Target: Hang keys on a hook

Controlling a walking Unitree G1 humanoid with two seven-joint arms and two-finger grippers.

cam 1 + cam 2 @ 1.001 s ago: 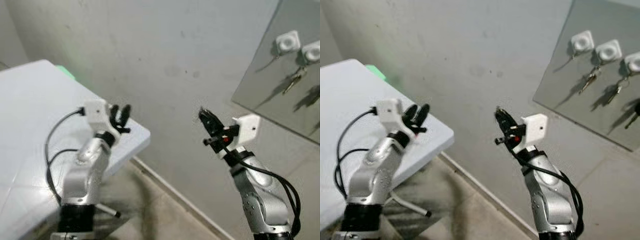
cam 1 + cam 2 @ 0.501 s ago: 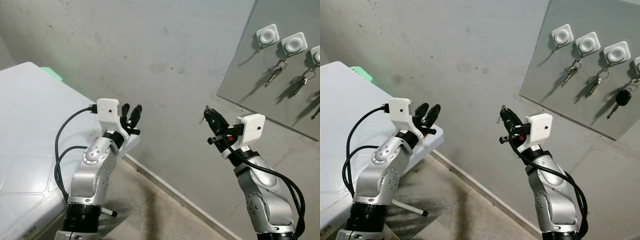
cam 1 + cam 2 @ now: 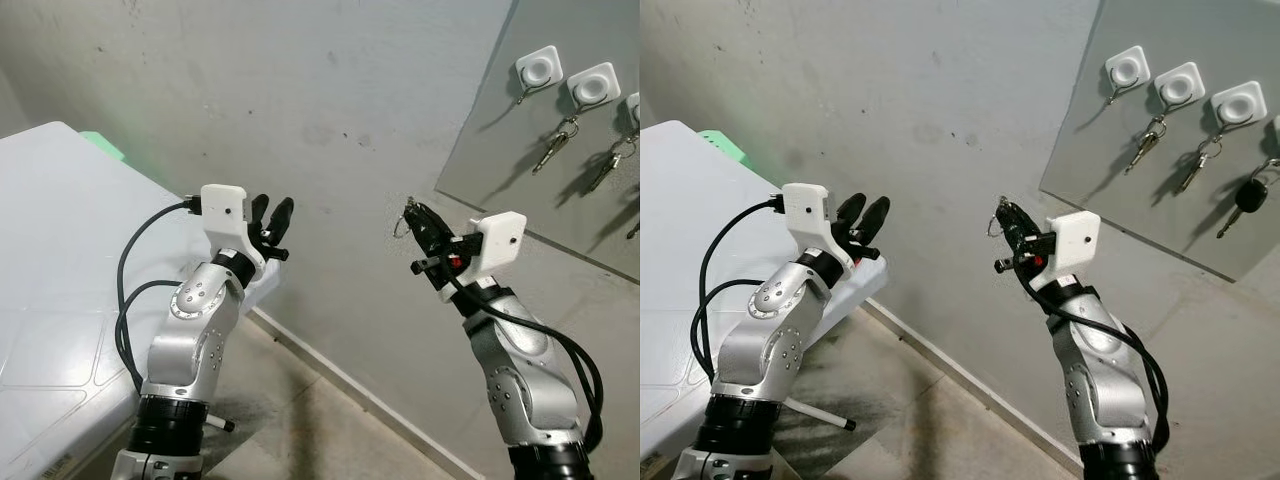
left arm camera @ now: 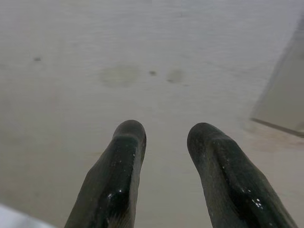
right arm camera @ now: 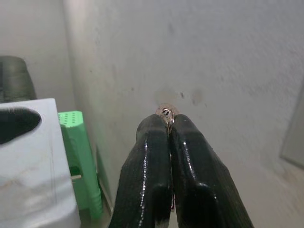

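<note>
Keys, judged light, rigid and slippery, sit pinched by the ring in the clamped right gripper; left gripper is parted, empty.

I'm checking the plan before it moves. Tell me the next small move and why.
Probably raise the right gripper and bring the left gripper rightward toward it, before the keys go to the bare hook on the grey board. The right gripper's fingers pinch a key ring in mid-air, well short of the board, and the other hooks already carry keys.
</note>
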